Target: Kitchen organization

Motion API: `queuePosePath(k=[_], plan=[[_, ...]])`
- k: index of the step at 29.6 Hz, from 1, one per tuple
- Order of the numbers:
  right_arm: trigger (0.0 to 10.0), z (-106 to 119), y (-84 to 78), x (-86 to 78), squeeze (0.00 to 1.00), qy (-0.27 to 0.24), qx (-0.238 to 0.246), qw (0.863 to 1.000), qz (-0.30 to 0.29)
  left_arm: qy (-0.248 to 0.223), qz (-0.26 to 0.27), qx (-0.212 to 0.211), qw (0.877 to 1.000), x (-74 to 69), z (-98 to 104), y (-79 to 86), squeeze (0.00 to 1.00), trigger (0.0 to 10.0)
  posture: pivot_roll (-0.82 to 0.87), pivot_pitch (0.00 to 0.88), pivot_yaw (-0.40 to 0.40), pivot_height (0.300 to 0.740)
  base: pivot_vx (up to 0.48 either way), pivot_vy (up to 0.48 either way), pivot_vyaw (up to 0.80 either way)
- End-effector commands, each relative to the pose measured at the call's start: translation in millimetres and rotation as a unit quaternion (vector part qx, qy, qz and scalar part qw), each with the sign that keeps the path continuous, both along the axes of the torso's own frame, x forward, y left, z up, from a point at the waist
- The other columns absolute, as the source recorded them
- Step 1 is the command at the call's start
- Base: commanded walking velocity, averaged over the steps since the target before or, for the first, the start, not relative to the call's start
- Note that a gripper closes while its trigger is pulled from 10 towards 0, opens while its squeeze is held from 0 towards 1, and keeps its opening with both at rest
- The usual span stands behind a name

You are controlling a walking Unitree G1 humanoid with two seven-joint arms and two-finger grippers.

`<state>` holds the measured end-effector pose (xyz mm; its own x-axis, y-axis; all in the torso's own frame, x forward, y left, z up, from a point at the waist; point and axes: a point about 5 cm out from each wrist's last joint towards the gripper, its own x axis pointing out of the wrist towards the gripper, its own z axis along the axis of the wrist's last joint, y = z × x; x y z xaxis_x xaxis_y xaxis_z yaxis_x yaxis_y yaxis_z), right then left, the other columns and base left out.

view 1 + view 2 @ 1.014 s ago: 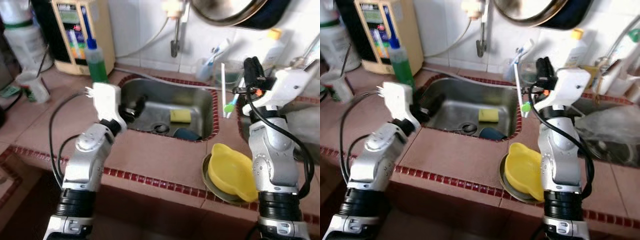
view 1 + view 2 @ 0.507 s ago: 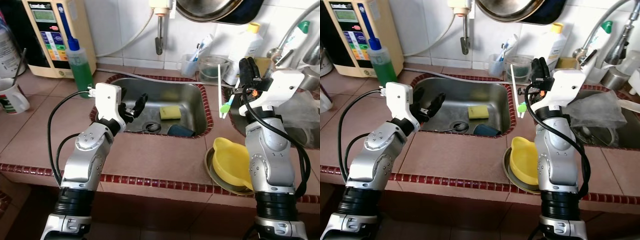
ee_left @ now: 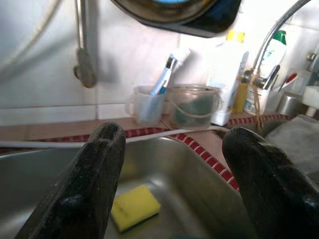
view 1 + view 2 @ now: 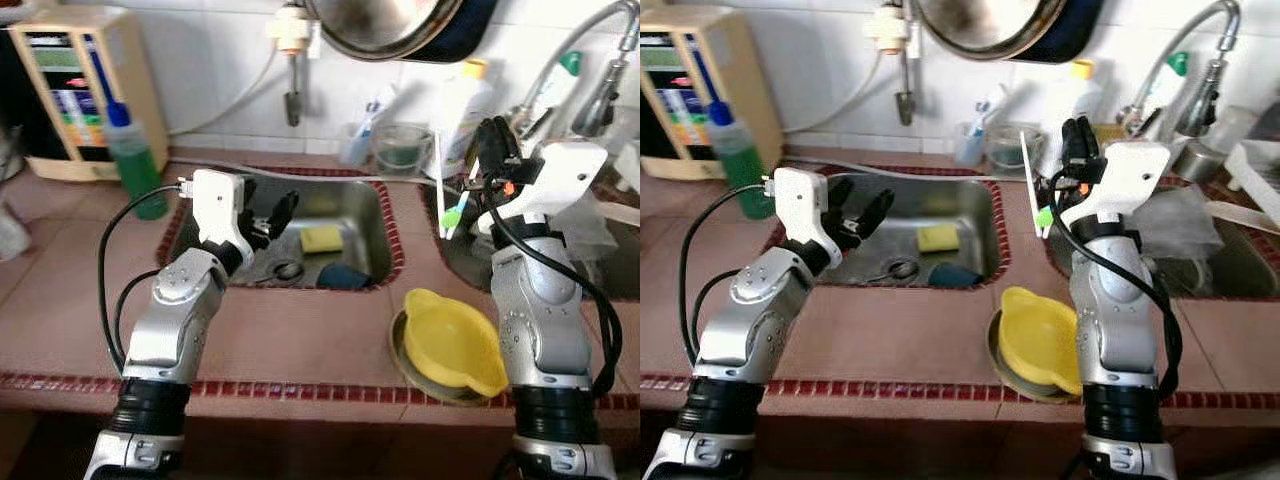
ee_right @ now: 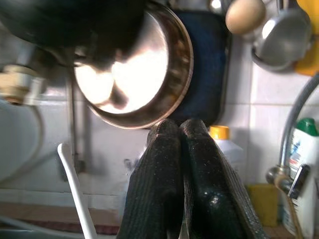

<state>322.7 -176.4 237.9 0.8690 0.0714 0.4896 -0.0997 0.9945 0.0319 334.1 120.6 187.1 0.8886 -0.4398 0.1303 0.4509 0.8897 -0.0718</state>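
The right gripper (image 4: 490, 140) has its fingers pressed together on one arm of a white V-shaped clip, which hangs hinge-end down just beside them, probably lifted for carrying to the cup (image 3: 144, 105) by the wall. The left gripper (image 4: 265, 205) hovers, fingers apart and empty, over the sink (image 4: 375, 215); a yellow sponge (image 3: 134, 206) lies below, between them.

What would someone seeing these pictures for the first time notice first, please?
Probably the right pincer, raised beside the counter's back edge and shut on a long white clip with a green hinge. Next, the bright yellow bowl on a plate at the counter's front edge, just left of the right arm. The left pincer hangs open over the steel sink, where a yellow sponge lies.
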Motion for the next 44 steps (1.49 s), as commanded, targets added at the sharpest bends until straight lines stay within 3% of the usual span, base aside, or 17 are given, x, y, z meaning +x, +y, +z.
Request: queuePosePath(k=[1,8,24,44], plan=[[10.0,6,3.4,0.3,0.0,-0.008,-0.001,1.0,0.008,-0.002,0.007,0.0,1.0,1.1,3,4.8,0.0,10.0,-0.08,0.02,-0.008,0.74,0.48,0.0,0.0],[10.0,6,2.7,0.8,0.0,-0.007,-0.002,1.0,0.009,-0.009,0.009,-0.003,1.0,0.8,5,4.1,0.0,10.0,-0.08,0.022,-0.01,0.74,0.414,0.0,0.0],[10.0,1,1.6,3.6,0.0,0.018,0.003,1.0,0.025,-0.024,0.009,0.001,1.0,-4.0,7,4.2,0.0,10.0,-0.07,0.042,-0.011,0.74,0.0,0.0,0.0],[10.0,-8,-5.8,10.1,0.0,0.047,0.017,0.998,0.03,-0.027,-0.038,0.039,0.998,-12.5,6,-3.4,0.0,10.0,-0.06,0.043,-0.003,0.74,0.0,0.0,0.0]])
